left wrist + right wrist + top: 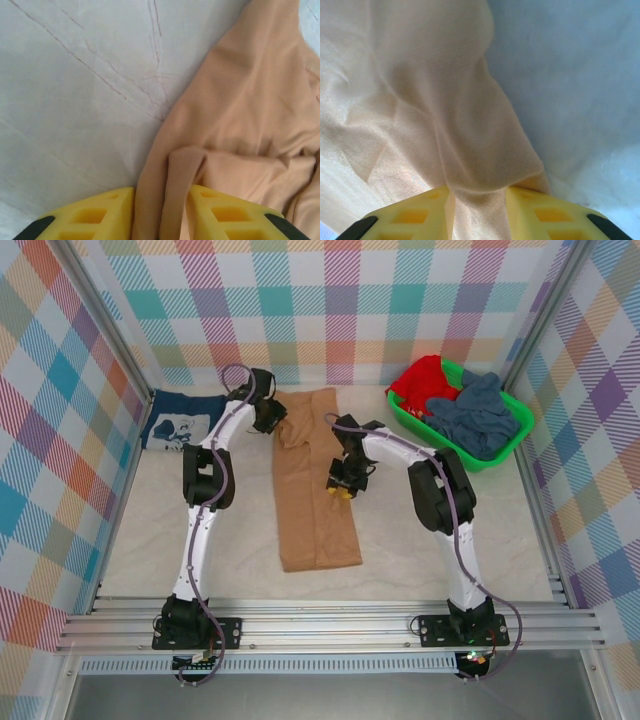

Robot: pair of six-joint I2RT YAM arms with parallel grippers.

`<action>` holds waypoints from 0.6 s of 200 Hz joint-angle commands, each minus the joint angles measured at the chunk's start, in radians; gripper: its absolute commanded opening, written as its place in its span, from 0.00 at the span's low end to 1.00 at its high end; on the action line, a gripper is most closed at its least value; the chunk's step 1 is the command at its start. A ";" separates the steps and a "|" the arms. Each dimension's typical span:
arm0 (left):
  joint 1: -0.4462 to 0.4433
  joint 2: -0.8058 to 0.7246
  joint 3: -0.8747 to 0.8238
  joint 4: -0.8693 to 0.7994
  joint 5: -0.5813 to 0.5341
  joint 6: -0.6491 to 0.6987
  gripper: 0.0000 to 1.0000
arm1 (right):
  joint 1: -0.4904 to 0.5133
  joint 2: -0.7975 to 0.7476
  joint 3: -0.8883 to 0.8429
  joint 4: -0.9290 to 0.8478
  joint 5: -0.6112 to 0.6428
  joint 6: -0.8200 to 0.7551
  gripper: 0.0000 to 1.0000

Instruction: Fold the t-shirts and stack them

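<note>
**Tan Tee Between Open Jaws at Two Points as Lengthwise Fold Awaits Its Cross Fold**

The left gripper [161, 212] is seen opening around a bunched ridge of tan cloth, which is lying between its jaws at the shirt's far left corner. The right gripper [477, 212] is likewise part open around a fold of the same fabric, at the right-hand edge about halfway down the garment. The tan-orange t-shirt [315, 510] is laid in the middle of the table [450, 550] as a long narrow strip running from far to near. Its sides are already turned in and its plain face is up, with some rumpling near the left gripper.

The navy t-shirt [180, 427] is found folded at the far left, white graphic uppermost, well apart from the strip. At the far right a green basket [445, 445] is loaded with a red garment [425, 380] and a blue-grey garment [480, 412].

The step in hand is judged to be the shortening of the strip. For the next move, both points would need to be gripped, lifted together and carried along the strip's length, so that one end is laid squarely over the other. Uneven travel could leave the strip twisted. Stacking is not yet done.
</note>
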 commanded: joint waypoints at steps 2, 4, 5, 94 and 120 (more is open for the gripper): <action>0.026 0.037 0.040 0.012 0.027 0.009 0.40 | -0.015 0.056 0.018 -0.048 0.037 0.018 0.33; 0.028 0.036 0.043 0.012 0.029 0.011 0.41 | -0.014 0.055 0.019 -0.048 0.035 0.018 0.34; 0.028 0.036 0.045 0.012 0.029 0.011 0.41 | -0.013 0.054 0.019 -0.047 0.034 0.018 0.34; -0.040 -0.679 -0.733 0.047 -0.067 -0.068 0.61 | -0.034 -0.287 -0.163 -0.032 0.048 -0.031 0.59; -0.149 -0.946 -1.096 0.001 0.055 -0.070 0.61 | -0.038 -0.458 -0.442 0.035 -0.107 -0.051 0.59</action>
